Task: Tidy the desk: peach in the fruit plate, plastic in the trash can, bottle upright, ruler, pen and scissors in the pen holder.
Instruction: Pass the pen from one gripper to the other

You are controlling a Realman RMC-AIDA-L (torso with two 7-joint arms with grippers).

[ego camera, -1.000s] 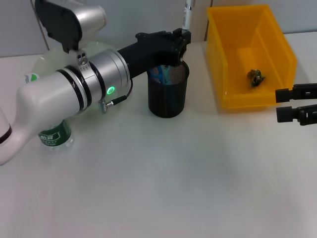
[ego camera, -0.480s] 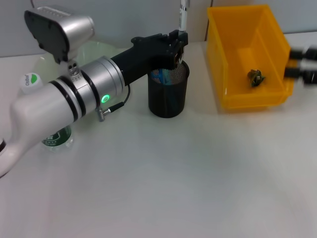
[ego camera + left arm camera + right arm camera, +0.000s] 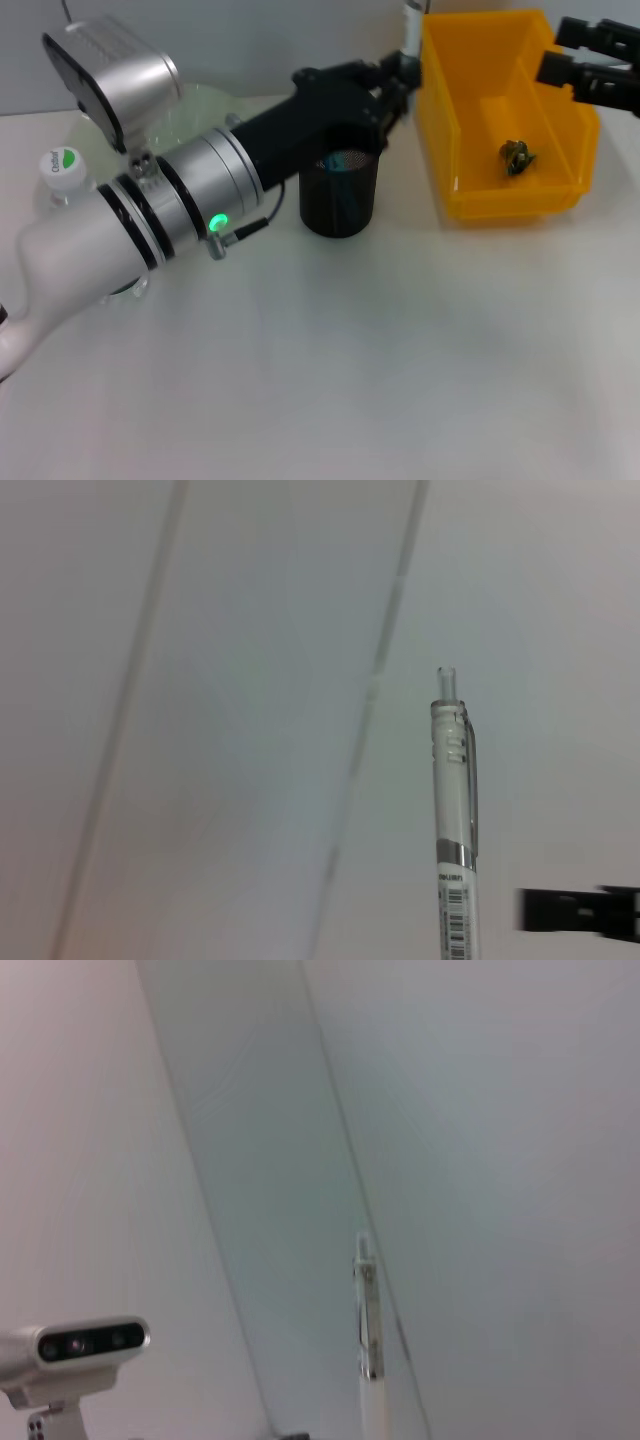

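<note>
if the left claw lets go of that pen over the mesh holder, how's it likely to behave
The pen looks like a stiff, slim plastic barrel, so it probably won't bend. Held upright in the left claw, it should drop end first and lean on the rim of the pen holder. Its smooth round body would likely roll if it missed and landed on the table.

yellow trash can (image 3: 560, 195), black mesh pen holder (image 3: 340, 205), white pen (image 3: 455, 820).
</note>
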